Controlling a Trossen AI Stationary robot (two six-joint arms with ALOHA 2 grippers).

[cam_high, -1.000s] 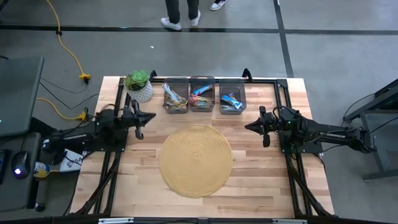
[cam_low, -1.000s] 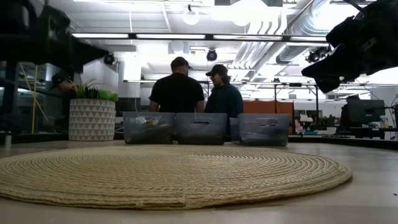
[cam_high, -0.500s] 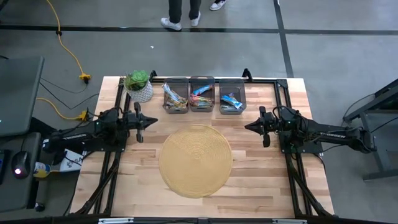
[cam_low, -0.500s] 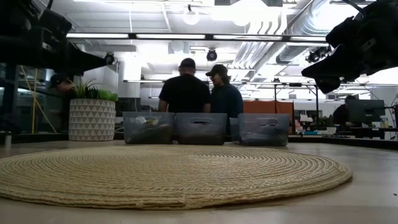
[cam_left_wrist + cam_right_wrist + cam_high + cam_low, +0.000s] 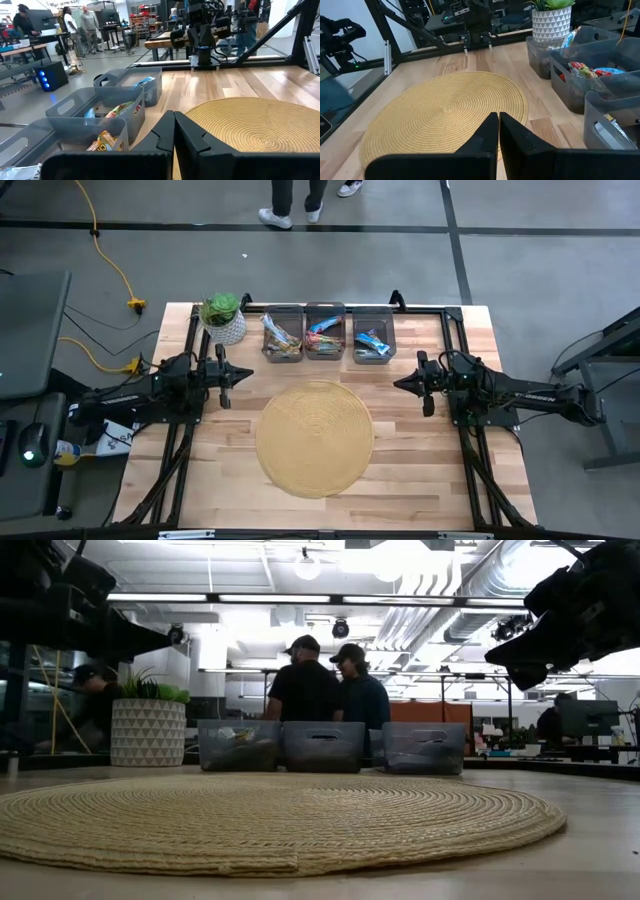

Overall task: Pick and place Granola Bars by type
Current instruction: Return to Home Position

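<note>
The bars lie in three bins at the far edge of the worktop, well apart from both claws. Left claw and right claw, each pressed together, hover at opposite sides of the mat.

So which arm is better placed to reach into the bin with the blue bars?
Probably right: the right gripper, shut, is nearest that bin, on its side; the left gripper waits beyond the two other bins.
</note>
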